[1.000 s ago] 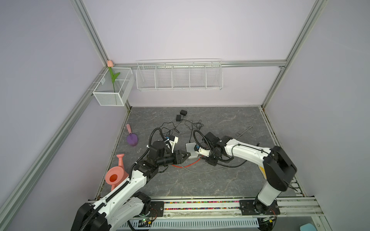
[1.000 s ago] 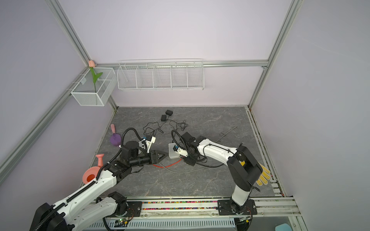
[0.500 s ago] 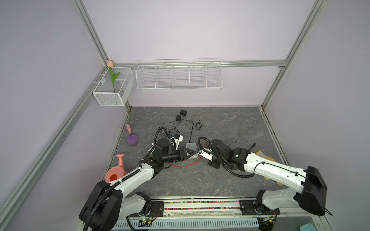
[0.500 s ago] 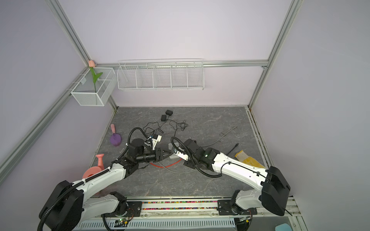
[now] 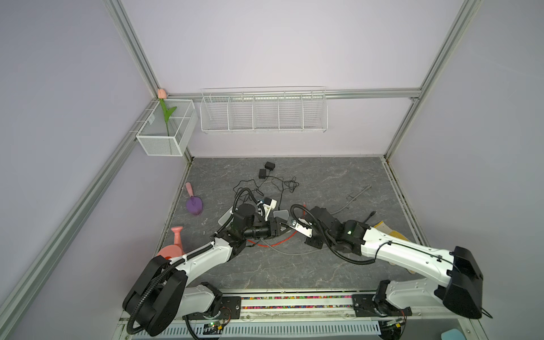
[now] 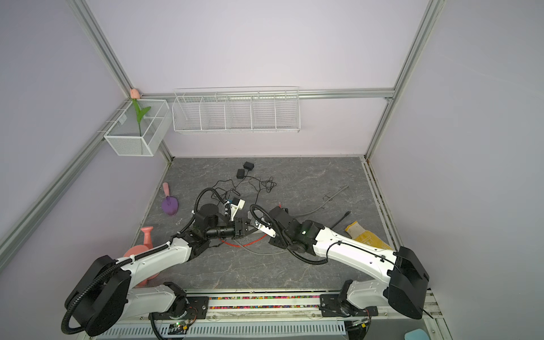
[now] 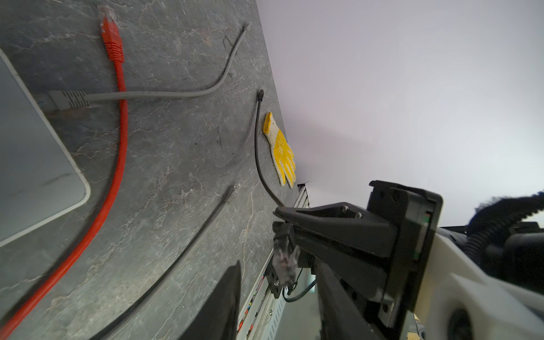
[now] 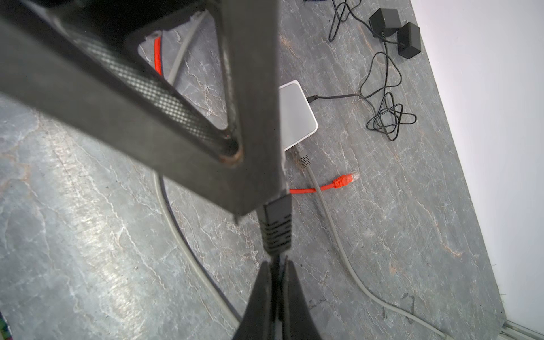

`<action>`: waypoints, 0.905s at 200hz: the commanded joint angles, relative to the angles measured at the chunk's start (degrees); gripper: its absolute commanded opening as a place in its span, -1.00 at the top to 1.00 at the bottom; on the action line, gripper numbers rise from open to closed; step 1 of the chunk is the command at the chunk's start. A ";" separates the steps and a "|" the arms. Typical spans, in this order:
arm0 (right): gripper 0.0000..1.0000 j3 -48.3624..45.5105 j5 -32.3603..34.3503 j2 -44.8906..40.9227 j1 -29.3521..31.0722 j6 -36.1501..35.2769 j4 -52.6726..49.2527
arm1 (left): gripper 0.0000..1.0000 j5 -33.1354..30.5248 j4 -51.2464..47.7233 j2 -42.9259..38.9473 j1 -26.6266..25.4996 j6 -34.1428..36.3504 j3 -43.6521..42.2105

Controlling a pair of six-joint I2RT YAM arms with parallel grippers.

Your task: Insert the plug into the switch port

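A: Two grippers were at one plug?

B: Yes. The right gripper was clamped on its tail end, holding it in the air, short of the switch. The left gripper stood half open around the plug, not yet closed.

A: The step?

B: A hand-over, I judged. Next, the left had to close squarely, the right let go, then line it up with the switch.

A: Counts?

B: One switch, one grey plug in it, one red plug loose, two adapters, one glove.
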 commanded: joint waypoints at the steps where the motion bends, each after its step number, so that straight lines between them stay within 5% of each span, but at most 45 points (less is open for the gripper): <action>1: 0.87 -0.57 1.09 -1.34 0.76 0.33 0.66 | 0.14 0.02 1.90 0.40 -0.10 -1.04 2.21; 35: 0.86 -0.49 1.29 -1.56 1.44 0.35 0.57 | 0.27 0.11 2.33 1.26 -0.12 -1.39 2.39; 119: 0.85 0.30 1.71 -1.57 2.60 0.17 0.16 | 1.00 -0.61 4.31 3.07 -0.09 -2.09 1.25; 136: 0.53 0.73 -2.45 -2.59 2.17 0.46 -1.48 | 1.00 -0.24 4.72 3.26 -0.10 -2.06 1.16; 147: 0.07 1.27 -9.89 -4.89 -0.04 0.84 -3.44 | 1.00 -0.15 4.44 3.00 -0.11 -1.77 1.07; 181: -0.19 1.25 -19.99 -11.50 -7.37 0.49 -4.22 | 1.00 -0.33 3.67 2.21 -0.13 -1.24 1.07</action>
